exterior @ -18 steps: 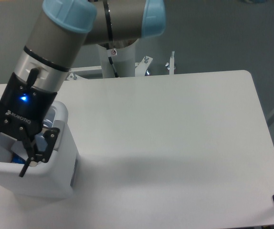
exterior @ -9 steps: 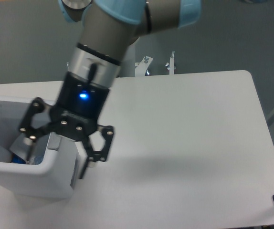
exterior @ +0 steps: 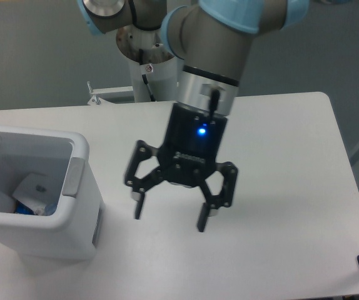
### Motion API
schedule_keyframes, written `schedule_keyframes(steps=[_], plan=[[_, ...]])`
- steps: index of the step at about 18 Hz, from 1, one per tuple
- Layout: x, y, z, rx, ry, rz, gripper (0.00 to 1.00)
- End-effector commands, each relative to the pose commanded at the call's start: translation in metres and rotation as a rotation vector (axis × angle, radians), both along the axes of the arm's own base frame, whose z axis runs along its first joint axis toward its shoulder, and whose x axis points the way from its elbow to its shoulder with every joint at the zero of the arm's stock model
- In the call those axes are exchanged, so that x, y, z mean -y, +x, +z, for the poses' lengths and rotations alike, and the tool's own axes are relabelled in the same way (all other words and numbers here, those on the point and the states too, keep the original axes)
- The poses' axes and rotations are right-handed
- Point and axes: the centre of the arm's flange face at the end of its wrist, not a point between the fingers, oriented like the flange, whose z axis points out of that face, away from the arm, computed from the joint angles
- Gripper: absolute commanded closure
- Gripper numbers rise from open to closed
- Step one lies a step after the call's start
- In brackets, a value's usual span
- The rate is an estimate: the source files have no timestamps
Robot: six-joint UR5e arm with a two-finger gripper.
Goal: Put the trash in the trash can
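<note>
Already your trash sits inside the trash can (exterior: 82,206), at the left edge of the worktop (exterior: 279,150). Look down through its open top: a crumpled white paper piece (exterior: 34,185) rests against the inner floor, and beneath its lower edge a scrap of blue (exterior: 24,210) shows, which you may take for the bottle's cap, though the body of the bottle is hidden by the near wall and you cannot tell how its long axis runs. Nothing of the trash shows on the worktop itself.

Your tool (exterior: 170,215) hangs to the right of the can, well apart from it, above the bare middle of the worktop. Its fingers are spread wide with nothing between them, tips slanting well off straight down.

So the trash lies to the tool's left and lower, inside the can's walls. By my reading the placing looks done; you have no item left to fetch in view.
</note>
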Motion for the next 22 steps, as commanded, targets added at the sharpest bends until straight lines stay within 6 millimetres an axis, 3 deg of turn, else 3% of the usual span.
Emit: schedule_keyframes(steps=[2, 6, 9, 17, 22], plan=[[0.008, -0.013, -0.016, -0.01, -0.028, -0.005, 0.0], [0.037, -0.052, -0.075, -0.095, -0.19, -0.007, 0.0], [0.057, -0.071, -0.089, -0.124, -0.309, 0.006, 0.0], [0.071, -0.075, -0.132, -0.15, -0.583, -0.169, 0.0], [0.083, -0.077, -0.145, -0.222, -0.729, -0.291, 0.0]])
